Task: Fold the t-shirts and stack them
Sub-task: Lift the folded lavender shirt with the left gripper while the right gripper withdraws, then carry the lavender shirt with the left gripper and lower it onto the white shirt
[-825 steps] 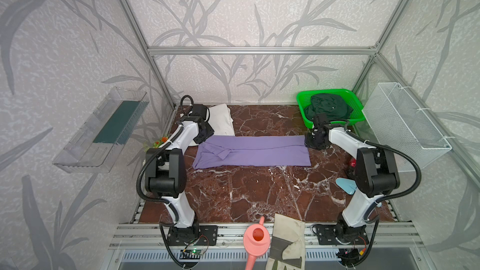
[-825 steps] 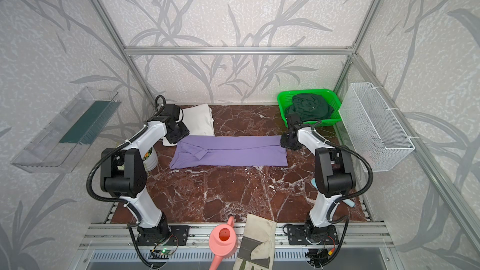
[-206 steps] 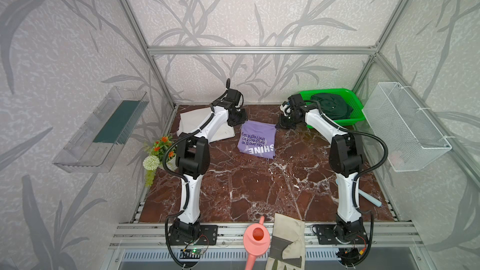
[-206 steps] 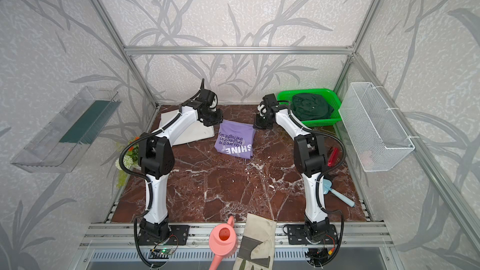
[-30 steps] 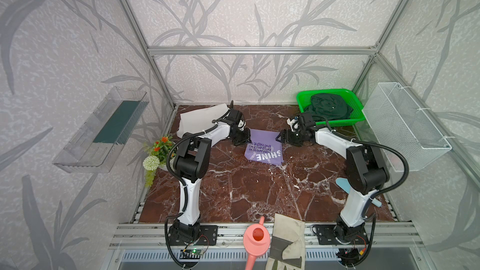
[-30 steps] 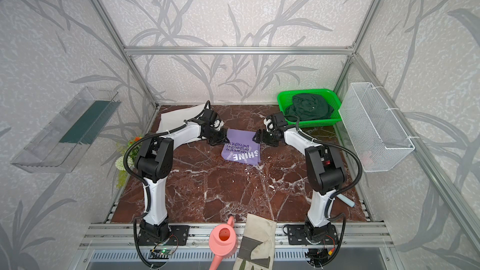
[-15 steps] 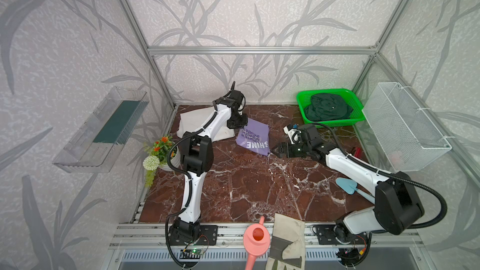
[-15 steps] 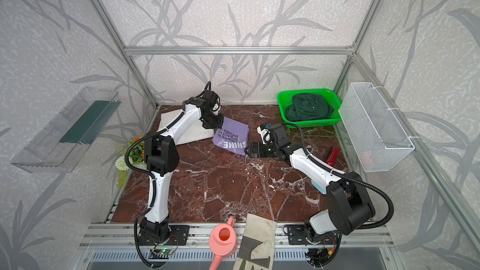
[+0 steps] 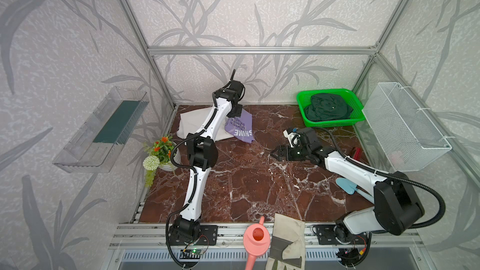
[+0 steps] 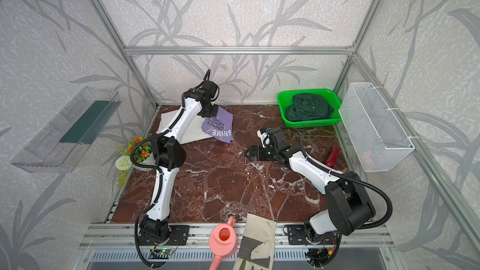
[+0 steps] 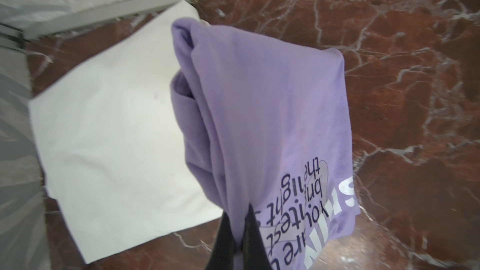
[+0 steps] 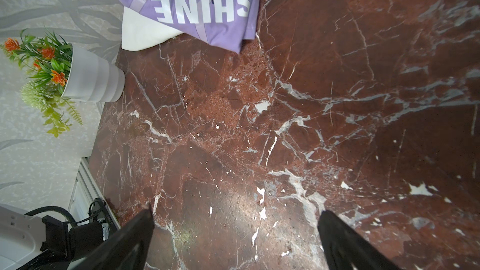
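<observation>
Where legible, "SHINE" [image 12: 201, 9] on lavender tee [image 12: 220, 36]

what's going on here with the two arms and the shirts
The left gripper is shut on the folded purple t-shirt, holding it up by an edge so it hangs partly over the folded white t-shirt at the back left. The right gripper is open and empty above the marble table. The dark green t-shirt lies bunched, unfolded, in the green basket.
</observation>
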`<state>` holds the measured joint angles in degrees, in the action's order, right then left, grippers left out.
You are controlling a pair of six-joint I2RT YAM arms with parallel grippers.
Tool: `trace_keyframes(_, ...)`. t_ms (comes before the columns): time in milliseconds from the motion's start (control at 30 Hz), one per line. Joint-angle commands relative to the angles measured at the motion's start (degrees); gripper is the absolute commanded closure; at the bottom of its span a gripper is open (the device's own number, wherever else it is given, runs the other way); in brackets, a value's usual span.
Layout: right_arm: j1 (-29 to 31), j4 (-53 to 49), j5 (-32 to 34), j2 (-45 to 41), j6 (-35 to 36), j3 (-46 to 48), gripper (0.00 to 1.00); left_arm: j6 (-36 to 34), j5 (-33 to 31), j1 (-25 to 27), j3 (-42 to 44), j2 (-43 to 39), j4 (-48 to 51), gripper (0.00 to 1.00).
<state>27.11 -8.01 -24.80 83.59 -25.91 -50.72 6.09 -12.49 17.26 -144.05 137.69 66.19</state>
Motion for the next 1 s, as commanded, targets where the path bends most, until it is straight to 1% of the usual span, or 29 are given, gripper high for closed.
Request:
trace_keyframes(0, 0.1, 0.1, -1.3, 1.3, 0.0, -1.6, 0.01, -6.0, -8.8, -1.0, -1.6, -0.6, -3.0, 1.00)
trace_keyframes(233, 0.1, 0.9, -2.3, 2.8, -0.9, -1.2, 0.01, -9.1, -11.8, -3.0, -3.3, -1.0, -4.4, 1.00)
trace_keyframes(500, 0.1, 1.5, -3.7, 4.4, -1.6, -2.1, 0.01, -9.3, -11.2, -5.6, -4.8, -2.4, -3.7, 1.00)
trace_keyframes(633, 0.1, 1.9, -3.9, 4.9, -1.9, -2.1, 0.01, -9.3, -11.1, -7.2, -3.5, -3.7, -3.3, 1.00)
trace_keyframes(800, 0.2, 2.2, -4.9, 6.1, -2.5, -2.7, 0.01, -8.1, -10.5, -9.6, 0.5, -5.4, -4.0, 1.00)
trace_keyframes(967, 0.4, 1.9, -4.9, 6.6, -2.5, -3.3, 0.01, -6.2, -9.7, -12.2, 1.3, -4.9, -2.5, 1.00)
